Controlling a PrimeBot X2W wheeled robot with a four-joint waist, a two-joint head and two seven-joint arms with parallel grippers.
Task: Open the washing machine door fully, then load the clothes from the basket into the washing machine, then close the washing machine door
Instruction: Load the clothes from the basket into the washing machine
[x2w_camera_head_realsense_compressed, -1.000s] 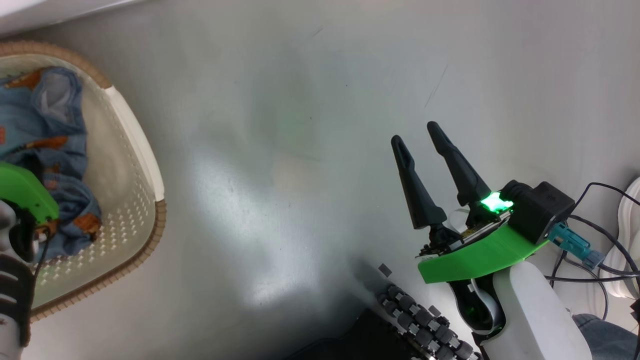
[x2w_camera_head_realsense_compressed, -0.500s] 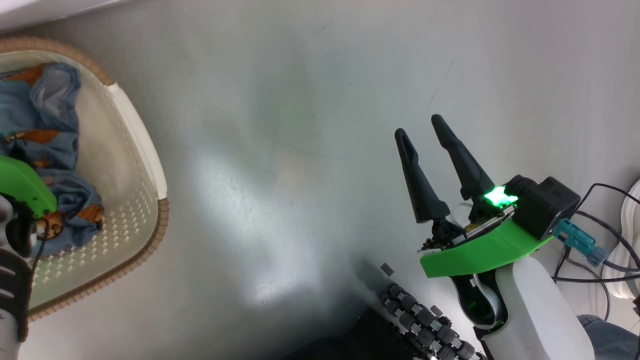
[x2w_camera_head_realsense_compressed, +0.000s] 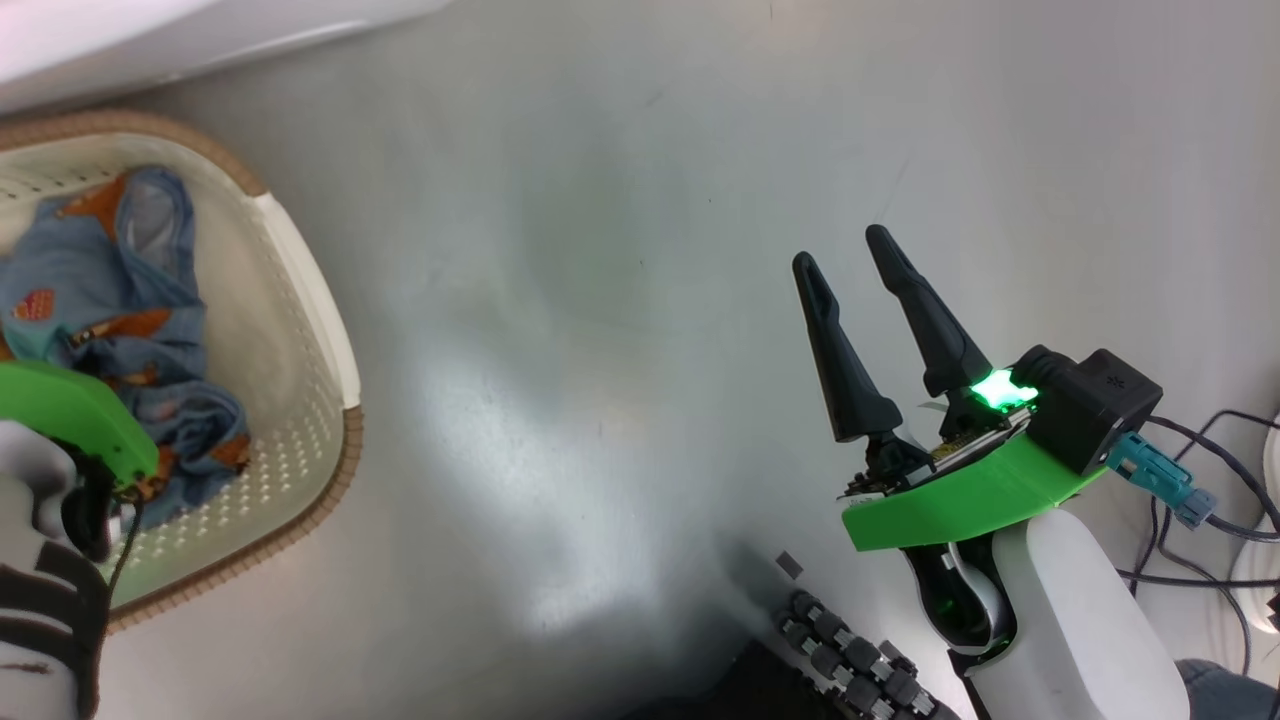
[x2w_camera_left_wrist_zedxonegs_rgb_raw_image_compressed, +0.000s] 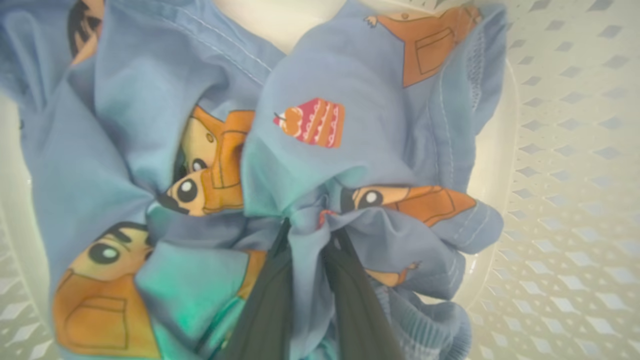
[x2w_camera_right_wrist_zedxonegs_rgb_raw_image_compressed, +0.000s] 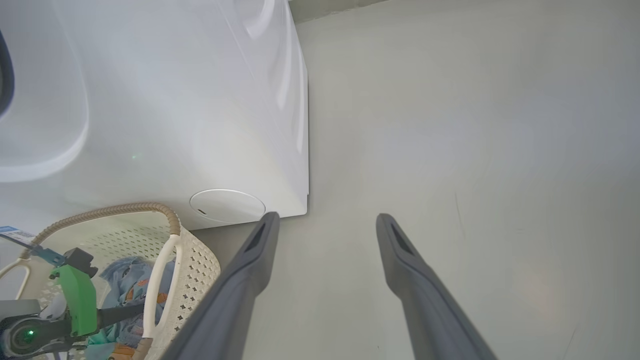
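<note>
Clothes (x2w_camera_left_wrist_zedxonegs_rgb_raw_image_compressed: 320, 150) — where, and who has them? (obs.)

In the basket (x2w_camera_head_realsense_compressed: 305, 290), bunched in a heap, lt blue w/ orange prints. L gripper (x2w_camera_left_wrist_zedxonegs_rgb_raw_image_compressed: 310, 235) is down in the heap, fingers nearly together, a gathered fold of the blue cloth pinched between them. The pinch sits on the knot of folds mid-heap. My reckoning: one grab there drags most of the pile. (me, op.)

R arm? (obs.)

R gripper (x2w_camera_head_realsense_compressed: 842, 250) hangs over bare floor (x2w_camera_head_realsense_compressed: 600, 330), well apart from the basket, fingers spread, nothing in them. Parked there on purpose: it leaves the L arm room to come up. (me)

Why is the basket there? (obs.)

It sits just beside the washing machine (x2w_camera_right_wrist_zedxonegs_rgb_raw_image_compressed: 175, 100), near its lower front corner — short carry, I reckon. (me)

Obstacles? (obs.)

The basket wall and brown rim ring the heap, so cloth could snag going up. The basket looks light and may lift w/ it. Loose ends hang off the pinch, so part may drop back. Cables (x2w_camera_head_realsense_compressed: 1180, 582) lie by the R forearm, away from the L side's path. Base wheel (x2w_camera_head_realsense_compressed: 850, 660) is low in head view, prob. not in the way. (me)
</note>
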